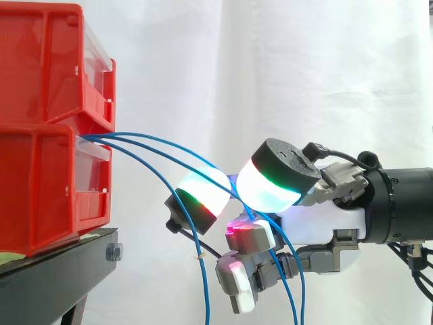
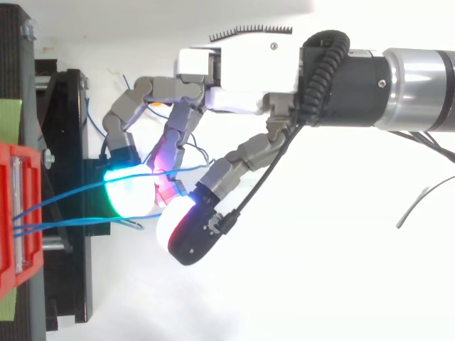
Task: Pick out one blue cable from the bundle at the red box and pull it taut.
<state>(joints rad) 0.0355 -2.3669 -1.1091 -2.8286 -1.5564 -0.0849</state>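
Plainly the cables (image 1: 111, 139) are light, thin and limp. They leave the front of the lower red box (image 1: 47, 189) as a small bundle, arc out to the right and droop under their own weight, well short of taut. One cable (image 1: 177, 147), the topmost of the arc, runs between two big pads (image 1: 270, 183) of the hand (image 1: 325, 217), whose fingers are curled and look pinched on it; the others sag past below. In the top view that cable (image 2: 78, 192) crosses from the box (image 2: 11, 213) to the cyan-green pad.

A smooth jacket like this will likely slip through a loose pinch, so the hold wants firm pad-to-pad pressure partway along the free arc, away from the box mouth. It weighs almost nothing; what resists is its far end inside the box, so I'd expect a slow, steady pull to suit it best.

Around this are the black stand (image 1: 61, 271) under the box and the white curtain (image 1: 270, 68) behind.
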